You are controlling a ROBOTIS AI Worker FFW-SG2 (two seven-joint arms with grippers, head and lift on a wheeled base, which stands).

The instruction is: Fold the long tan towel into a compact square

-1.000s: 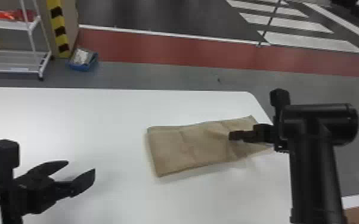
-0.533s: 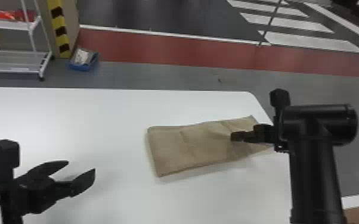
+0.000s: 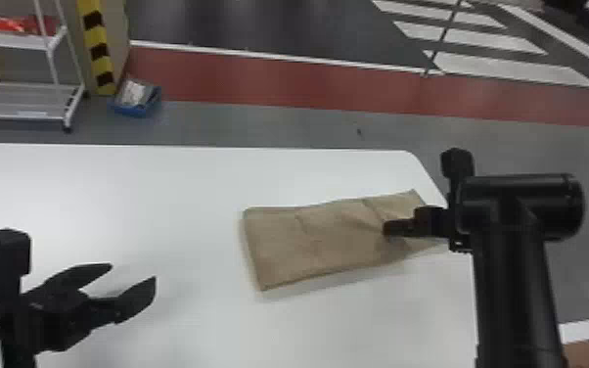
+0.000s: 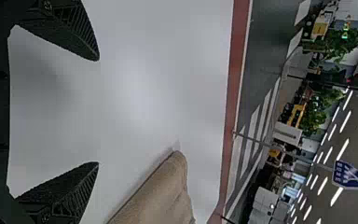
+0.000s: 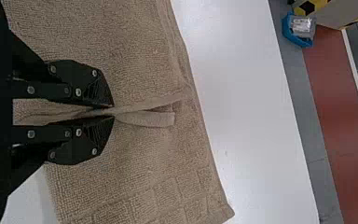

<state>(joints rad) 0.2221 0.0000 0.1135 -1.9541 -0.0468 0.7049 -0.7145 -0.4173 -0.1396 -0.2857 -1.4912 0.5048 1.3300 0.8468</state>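
The tan towel lies flat as a long strip toward the table's right edge. Over its right part is my right gripper; in the right wrist view, the right gripper is shut on a pinched ridge of the towel, with a small fold beside the fingertips. My left gripper stands open above the table, left of the towel and apart from it. In the left wrist view, nothing is between the fingertips of the left gripper, and one towel end lies beyond them.
The white table extends around the towel, its far right corner rounded. Beyond it on the floor stand a wheeled white rack and a blue bin, both at the far left.
Over the last second the right gripper has shifted very slightly to the right. The left arm holds still, and the towel looks almost unchanged.
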